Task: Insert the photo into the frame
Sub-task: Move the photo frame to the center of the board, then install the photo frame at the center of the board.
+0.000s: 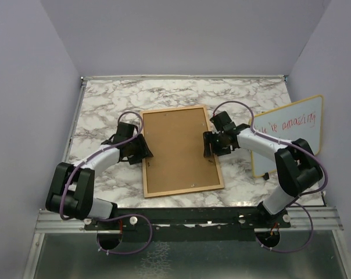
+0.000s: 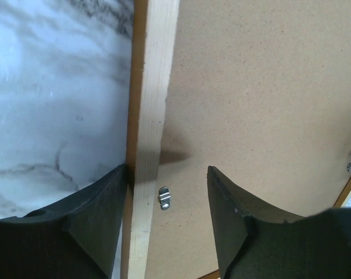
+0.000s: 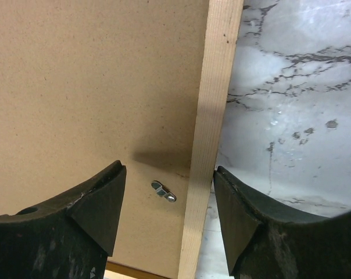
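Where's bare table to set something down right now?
Bare marble: the far strip of table between the frame and back wall, and the far-left corner. Crowded: left gripper and right gripper flank the frame; the whiteboard fills the right edge.

Handwritten whiteboard (image 1: 289, 136), marble table (image 1: 106, 99)

The frame (image 1: 178, 151) lies flat and back-up in the middle of the marble table (image 1: 106, 99), its long sides running front to back, a little askew. It has a thin orange-brown wooden rim and a plain brown board. A small metal clip (image 2: 164, 198) sits just inside the left long side, and a second clip (image 3: 164, 191) sits inside the right.
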You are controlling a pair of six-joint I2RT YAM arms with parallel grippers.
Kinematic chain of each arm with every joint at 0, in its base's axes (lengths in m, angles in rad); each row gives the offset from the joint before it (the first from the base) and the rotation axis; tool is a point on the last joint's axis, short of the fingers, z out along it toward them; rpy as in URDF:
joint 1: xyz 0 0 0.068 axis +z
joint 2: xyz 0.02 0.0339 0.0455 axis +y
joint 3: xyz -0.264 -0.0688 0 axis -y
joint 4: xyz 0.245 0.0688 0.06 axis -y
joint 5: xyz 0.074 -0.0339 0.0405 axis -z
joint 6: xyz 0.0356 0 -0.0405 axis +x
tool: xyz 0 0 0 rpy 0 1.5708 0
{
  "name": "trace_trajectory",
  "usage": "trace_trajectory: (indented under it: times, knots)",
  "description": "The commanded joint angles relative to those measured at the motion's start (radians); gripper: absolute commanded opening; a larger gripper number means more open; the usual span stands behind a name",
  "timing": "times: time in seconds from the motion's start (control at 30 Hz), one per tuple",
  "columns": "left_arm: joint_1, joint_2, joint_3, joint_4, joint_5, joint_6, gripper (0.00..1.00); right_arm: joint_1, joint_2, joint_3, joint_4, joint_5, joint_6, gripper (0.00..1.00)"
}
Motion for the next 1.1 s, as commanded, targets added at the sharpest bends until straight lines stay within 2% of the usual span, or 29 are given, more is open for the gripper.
trace_trajectory:
  times: [0.0,0.13,0.27,0.4,0.47,0.63,0.8,0.87,0.93,1.07]
  knots:
    - [-0.025,-0.096,-0.011,-0.087,-0.075,-0.032,0.64,0.028,-0.045,0.002,0.070,-0.057,0.041,0.66]
    - [-0.024,-0.122,0.030,-0.148,-0.173,0.002,0.72,0.031,-0.121,0.009,0.071,0.011,0.076,0.69]
    - [-0.023,-0.130,0.046,-0.161,-0.201,0.025,0.74,0.061,-0.230,-0.060,0.182,-0.051,0.130,0.70]
    - [-0.023,-0.132,0.032,-0.162,-0.221,0.023,0.72,0.106,-0.254,-0.104,0.274,-0.142,0.194,0.69]
    - [-0.023,-0.132,0.027,-0.162,-0.223,0.031,0.66,0.127,-0.242,-0.120,0.334,-0.190,0.245,0.66]
    - [-0.023,-0.132,0.016,-0.156,-0.215,0.047,0.46,0.201,-0.114,-0.133,0.554,-0.282,0.402,0.51]
    - [-0.023,-0.120,0.014,-0.139,-0.208,0.041,0.28,0.290,0.059,-0.030,0.599,-0.255,0.464,0.38]
    - [-0.023,-0.103,0.018,-0.134,-0.216,0.034,0.26,0.312,0.118,0.008,0.622,-0.263,0.484,0.37]
    - [-0.023,-0.087,0.025,-0.130,-0.222,0.011,0.19,0.329,0.168,0.045,0.626,-0.268,0.505,0.37]
    - [-0.023,-0.070,0.016,-0.099,-0.246,0.005,0.18,0.355,0.226,0.089,0.633,-0.265,0.533,0.38]
